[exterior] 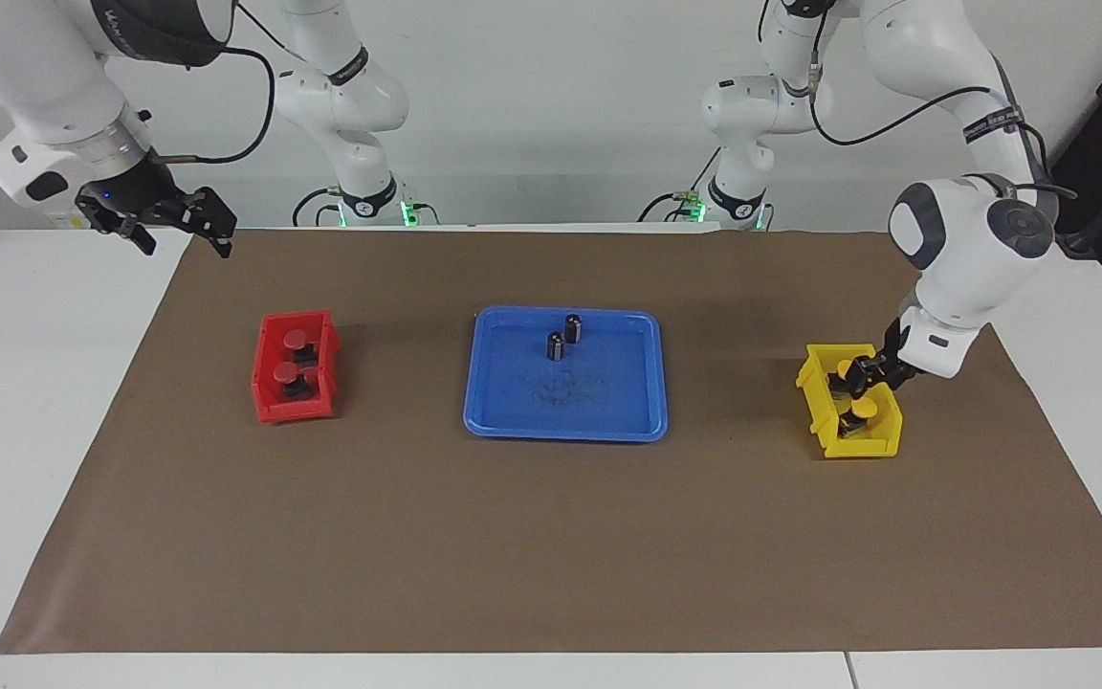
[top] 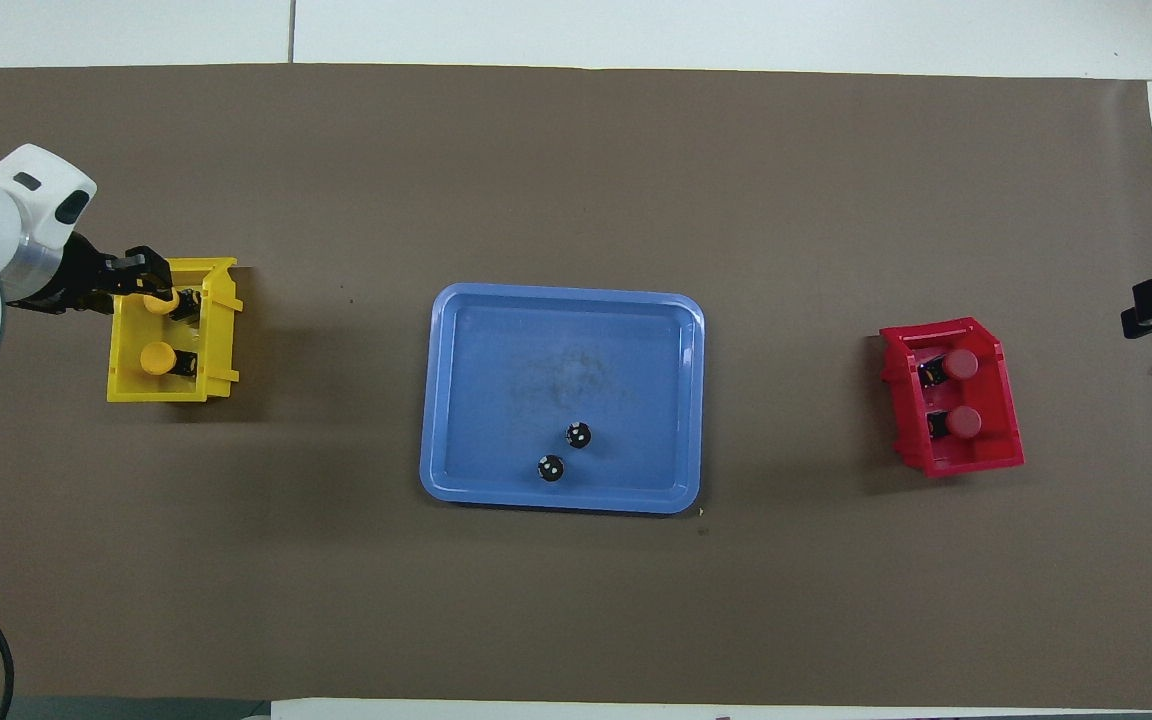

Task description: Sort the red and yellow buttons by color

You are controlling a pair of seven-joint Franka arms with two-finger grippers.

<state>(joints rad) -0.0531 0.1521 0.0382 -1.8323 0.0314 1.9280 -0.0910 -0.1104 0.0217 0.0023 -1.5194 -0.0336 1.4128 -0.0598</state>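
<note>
At the left arm's end of the tabletop, left tool [exterior: 865,375] is down in the yellow bin [exterior: 814,383], letting go of one yellow button [top: 158,301]; second yellow button [top: 156,357] lies beside it. Right tool [exterior: 183,226] waits raised, fingers apart. Both red buttons [top: 960,363] sit in the red bin [top: 986,460].

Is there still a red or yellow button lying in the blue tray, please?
No, the blue tray holds only two black capless cylinders.

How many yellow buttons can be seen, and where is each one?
2, both in the yellow bin. One yellow button lies nearer the robots; the other yellow button lies farther, at the left gripper. None seems hidden.
</note>
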